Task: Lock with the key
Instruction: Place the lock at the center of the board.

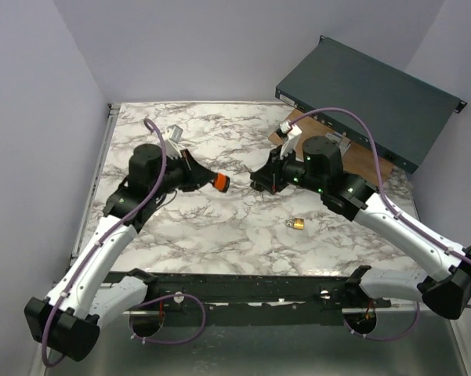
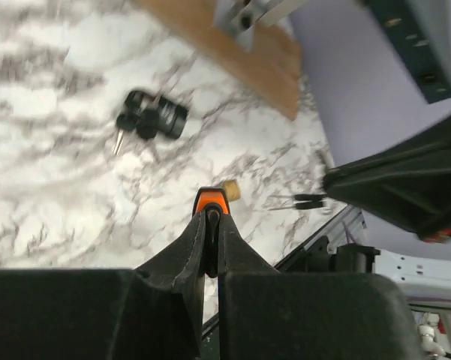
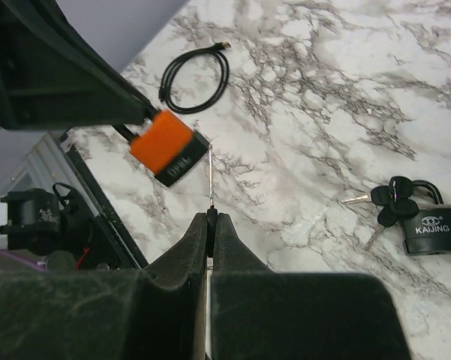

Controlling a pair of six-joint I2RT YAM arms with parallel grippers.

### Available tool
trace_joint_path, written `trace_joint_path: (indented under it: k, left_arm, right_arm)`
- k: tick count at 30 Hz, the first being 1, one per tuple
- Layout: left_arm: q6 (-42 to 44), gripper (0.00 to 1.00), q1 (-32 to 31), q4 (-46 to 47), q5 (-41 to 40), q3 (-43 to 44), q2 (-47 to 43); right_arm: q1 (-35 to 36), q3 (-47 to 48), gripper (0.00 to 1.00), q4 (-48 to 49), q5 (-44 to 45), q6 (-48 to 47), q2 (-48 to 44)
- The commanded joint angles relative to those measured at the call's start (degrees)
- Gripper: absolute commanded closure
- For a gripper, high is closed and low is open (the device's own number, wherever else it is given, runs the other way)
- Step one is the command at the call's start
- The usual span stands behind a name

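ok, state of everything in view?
orange padlock: held in left claw, off the table.
key: pinched in right claw, tip clear of orange padlock.
black padlock: flat on table, keys on its shackle.
brass padlock: lying on table.
cable: coiled on table.

The marble table (image 1: 219, 243) lies open rear left and along the near edge, bar a brass padlock (image 1: 295, 224) right of centre. Mid-table the left gripper (image 1: 213, 182), clamping an orange padlock (image 1: 221, 183), and right gripper (image 1: 257, 182), pinching a key (image 3: 211, 180), leave a narrow gap. A wooden board (image 1: 384, 166) and dark box (image 1: 368, 94) fill rear right.
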Motion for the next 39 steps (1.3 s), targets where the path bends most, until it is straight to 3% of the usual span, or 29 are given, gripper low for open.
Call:
trace_joint_path:
  k: [1,11,20,26,28,31,34,39]
  left_arm:
    - [-9.6,1.0,-0.3,15.6,-0.7,-10.3,2.2]
    - [-15.5,1.0,-5.8,35.4,-0.5,-25.9,14.7]
    - [-17.4,1.0,-8.7,47.0,0.1,-29.6,27.8]
    - [-17.0,1.0,-9.2,47.6,-1.3,-30.5,31.7]
    - [-16.8,0.9,-9.2,45.7,-2.6,-30.4,31.9]
    - [-16.3,0.66,-9.1,41.4,-6.1,-30.1,30.9]
    - [-15.6,0.54,-9.1,36.0,-10.1,-29.4,28.9]
    - [-14.5,0.48,-9.1,26.8,-16.5,-27.6,24.0]
  right_arm:
    - [0.0,2.4,0.99,-3.2,6.4,2.4,4.3]
    - [1.2,1.9,0.99,-2.2,11.8,6.4,11.6]
    - [2.3,0.5,0.99,-0.8,13.4,7.7,15.1]
    - [3.1,-0.1,0.99,-0.5,13.0,8.3,16.6]
    - [3.4,-0.5,0.99,-0.3,13.2,8.6,16.9]
    - [3.8,-0.9,0.99,0.0,13.8,9.2,17.5]
    - [4.3,-1.2,0.99,0.2,14.1,9.7,18.2]
    - [5.8,-1.0,0.99,0.9,14.4,10.4,20.0]
